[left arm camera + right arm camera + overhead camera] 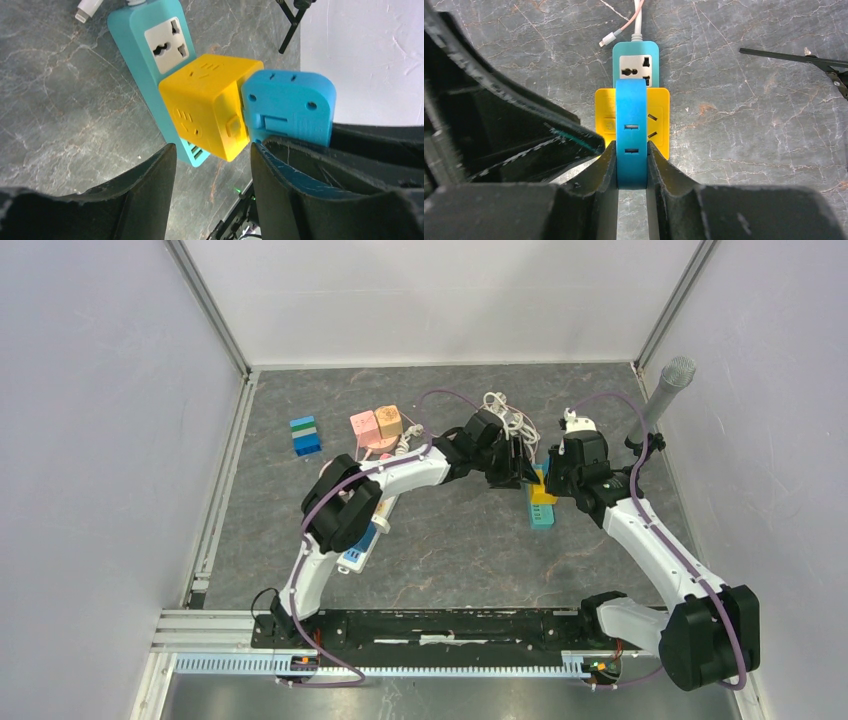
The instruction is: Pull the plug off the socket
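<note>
Mid-frame, the right gripper point(631, 148) pinches the blue plug point(631, 107) set against the yellow socket cube point(205, 100) on a teal strip point(135, 45). The left gripper point(212, 151) gapes beside it, above the grey marbled table point(440, 550).

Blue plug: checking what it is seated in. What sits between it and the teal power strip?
A yellow plastic cube adapter lies between the flat blue plastic plug and the teal plastic power strip, clearest in the left wrist view.
</note>
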Tool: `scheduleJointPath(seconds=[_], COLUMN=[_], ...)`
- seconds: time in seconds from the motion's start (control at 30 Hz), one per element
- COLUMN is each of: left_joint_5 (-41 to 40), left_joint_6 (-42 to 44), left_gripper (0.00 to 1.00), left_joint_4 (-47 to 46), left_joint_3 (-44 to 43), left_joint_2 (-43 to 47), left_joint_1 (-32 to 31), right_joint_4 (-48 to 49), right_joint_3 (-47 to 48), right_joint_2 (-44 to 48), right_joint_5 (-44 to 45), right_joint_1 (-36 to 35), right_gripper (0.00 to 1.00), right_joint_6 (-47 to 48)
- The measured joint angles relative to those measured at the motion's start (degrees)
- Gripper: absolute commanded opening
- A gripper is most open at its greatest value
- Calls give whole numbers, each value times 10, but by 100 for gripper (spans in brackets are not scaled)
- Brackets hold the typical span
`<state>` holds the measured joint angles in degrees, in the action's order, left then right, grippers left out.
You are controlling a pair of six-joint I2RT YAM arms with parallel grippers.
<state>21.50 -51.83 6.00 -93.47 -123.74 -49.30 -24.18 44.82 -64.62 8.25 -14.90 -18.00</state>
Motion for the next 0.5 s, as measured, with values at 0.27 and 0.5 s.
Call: scheduleJointPath(seconds=[0.27, 0.5], left_joint_5=[-5, -17], left_joint_6=[1, 4], left_gripper=[55, 54], left_joint_4=[49, 129], left_joint_3=[-50, -101], left_joint_2=[-39, -54], left_joint_1=[-4, -7], right_joint_4=[0, -10], right_joint_3=[0, 7], right_joint_2=[0, -1], right_joint_5=[-12, -25], right_joint_1=[0, 0], right_gripper=[0, 0], right_joint_6=[3, -1])
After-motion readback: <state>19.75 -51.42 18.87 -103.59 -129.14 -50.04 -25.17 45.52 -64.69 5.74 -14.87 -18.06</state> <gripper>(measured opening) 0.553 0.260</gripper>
